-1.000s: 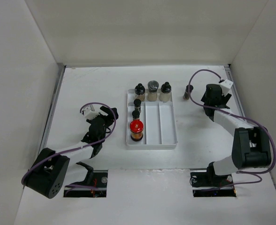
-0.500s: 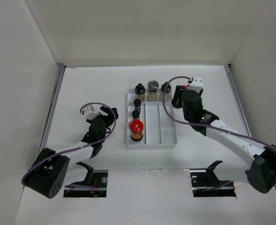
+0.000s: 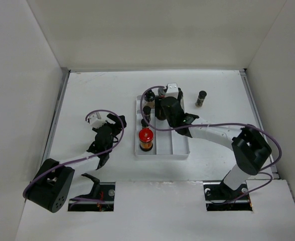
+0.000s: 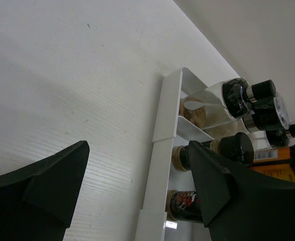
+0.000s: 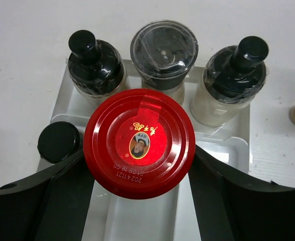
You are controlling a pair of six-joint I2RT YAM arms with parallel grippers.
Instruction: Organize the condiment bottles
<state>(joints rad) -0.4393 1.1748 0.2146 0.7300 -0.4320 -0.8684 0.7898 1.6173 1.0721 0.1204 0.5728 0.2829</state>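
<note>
Two grippers are seen, each over a white table (image 3: 87, 90). The right gripper (image 5: 139, 173) is clamped on a red jar (image 5: 139, 143), its cap pressed on both sides by the fingers (image 5: 62, 191). The jar is held upright over the tray (image 5: 228, 150); which compartment lies under it cannot be told.

Just ahead of the fingertips, three bottles are lined up across the tray's far end: a left shaker (image 5: 95, 63), a grey-lidded jar (image 5: 163, 50) and a right shaker (image 5: 235, 70). A black-capped vial (image 5: 58, 142) is set just beside the left finger, in the left compartment. Behind that finger and nearer the arm's base, a second red jar (image 3: 145, 134) is stood in the same compartment. A lone vial (image 3: 201, 98) is left on the table, off to the gripper's right and outside the tray.

The left gripper (image 3: 116, 125) is held wide apart with nothing between its fingers (image 4: 42, 186). It is kept low over the table, with the tray wall ahead and to its right, near but not touching.
</note>
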